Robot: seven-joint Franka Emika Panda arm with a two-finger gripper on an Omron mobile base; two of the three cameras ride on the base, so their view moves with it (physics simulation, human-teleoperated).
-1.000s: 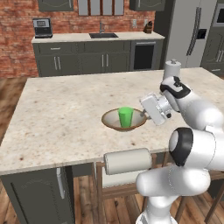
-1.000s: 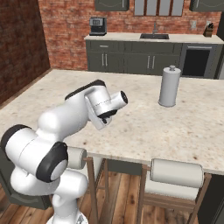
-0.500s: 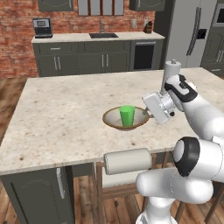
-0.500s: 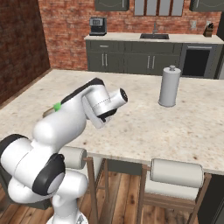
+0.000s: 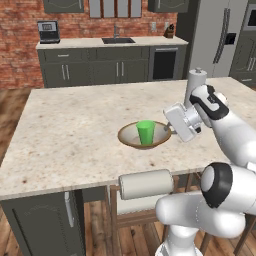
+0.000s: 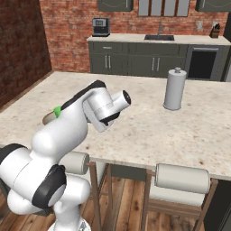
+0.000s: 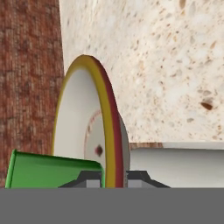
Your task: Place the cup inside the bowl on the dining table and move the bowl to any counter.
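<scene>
The green cup (image 5: 146,131) stands upright inside the wide tan-rimmed bowl (image 5: 131,138) on the dining table (image 5: 75,130), near its front edge. My gripper (image 5: 168,130) reaches in from the right and is shut on the bowl's right rim. In the hand view the fingertips (image 7: 89,178) straddle the rim of the bowl (image 7: 103,109), with the cup (image 7: 52,170) beside them. In the right base view my arm hides most of the bowl (image 6: 47,118); a sliver of the cup (image 6: 57,110) shows.
A paper towel roll (image 5: 195,85) stands on the table behind my arm. Padded stools (image 5: 146,184) sit under the front edge. The counter (image 5: 110,44) with sink and coffee machine (image 5: 48,31) runs along the brick wall; a fridge (image 5: 220,40) stands at the right.
My arm has changed posture, its elbow swinging down and outward. The bowl with the cup has shifted slightly to the right, still held at its rim.
</scene>
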